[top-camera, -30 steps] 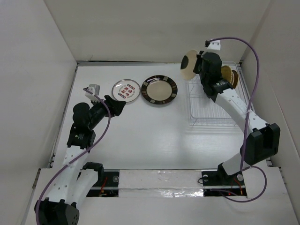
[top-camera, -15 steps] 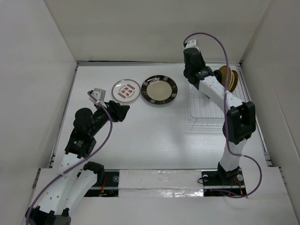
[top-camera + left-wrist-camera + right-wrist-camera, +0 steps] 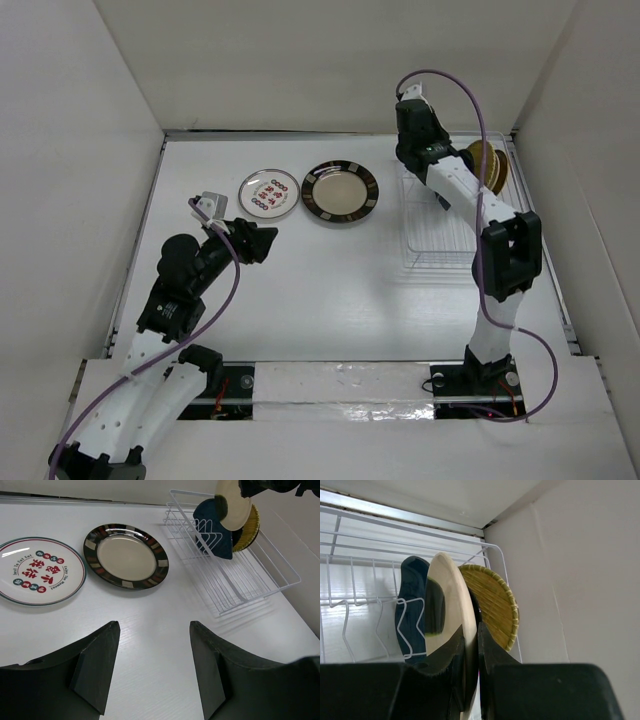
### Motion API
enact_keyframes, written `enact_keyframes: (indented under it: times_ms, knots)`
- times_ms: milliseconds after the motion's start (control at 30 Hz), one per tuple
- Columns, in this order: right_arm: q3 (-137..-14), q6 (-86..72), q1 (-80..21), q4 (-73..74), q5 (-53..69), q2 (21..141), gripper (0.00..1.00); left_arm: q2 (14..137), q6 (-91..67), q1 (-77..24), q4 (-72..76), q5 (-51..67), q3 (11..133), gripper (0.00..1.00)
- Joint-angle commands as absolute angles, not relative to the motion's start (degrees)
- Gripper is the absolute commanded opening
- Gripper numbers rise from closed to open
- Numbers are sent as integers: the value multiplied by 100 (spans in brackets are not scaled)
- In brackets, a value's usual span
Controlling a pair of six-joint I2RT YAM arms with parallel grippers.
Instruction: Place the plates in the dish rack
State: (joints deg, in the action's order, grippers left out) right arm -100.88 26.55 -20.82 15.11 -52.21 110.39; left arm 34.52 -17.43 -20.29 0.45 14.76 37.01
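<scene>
My right gripper [image 3: 471,630] is shut on the rim of a cream plate [image 3: 451,605] with a dark patch. It holds the plate upright over the far end of the white wire dish rack [image 3: 440,240], between a blue leaf-shaped plate [image 3: 410,610] and a woven yellow plate [image 3: 495,605] that stand in the rack. On the table lie a white plate with red marks [image 3: 37,570] and a black-rimmed cream plate [image 3: 126,556]. My left gripper [image 3: 152,625] is open and empty, high over the table just short of them.
White walls close in the table on the left, back and right. The right wall runs right beside the rack [image 3: 250,580]. The near part of the rack holds only bare prongs.
The right arm swung the cream plate from left of the rack, face up to the camera, to over the rack's far end, edge-on among the standing plates. The left gripper crept slightly back and to the right.
</scene>
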Motion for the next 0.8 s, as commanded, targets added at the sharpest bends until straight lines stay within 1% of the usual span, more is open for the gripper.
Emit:
enact_keyframes:
  times_ms: [0,200,333,400,467,500,533,600,633,700,733,767]
  knots:
    - [-10204,2532,-1917,1485,-5195,11188,0,3401,-1661,-2065,184,1397,3946,54]
    - [-10178,2110,-1854,1450,-4712,11460,0,3472,-1723,-2065,263,1327,3911,54]
    - [-10011,1899,-1802,1327,-4606,11619,0,3533,-1802,-2065,334,1283,3867,53]
    - [-9888,1602,-1802,1301,-4309,11593,1,3594,-1846,-2065,369,1248,3867,53]
    - [-9774,1337,-1671,1231,-4018,11514,9,3656,-1933,-2065,395,1187,3867,53]
    - [-9678,1049,-1670,1230,-3747,11479,16,3717,-1977,-2065,396,1169,3885,53]
    - [-9659,898,-1600,1239,-3648,11418,29,3848,-2030,-2065,378,1143,3920,53]
    - [-9642,530,-1529,1301,-3516,11365,41,3981,-2179,-2065,343,1081,3972,53]
    - [-9642,310,-1477,1344,-3507,11303,50,4112,-2293,-2065,343,1046,4016,53]
    - [-9650,73,-1416,1388,-3446,11180,55,4253,-2407,-2065,360,994,4078,53]
    - [-9633,9,-1415,1389,-3384,11101,61,4428,-2469,-2065,369,984,4165,53]
    - [-9615,-209,-1415,1389,-3323,10918,63,4508,-2539,-1996,387,976,4210,53]
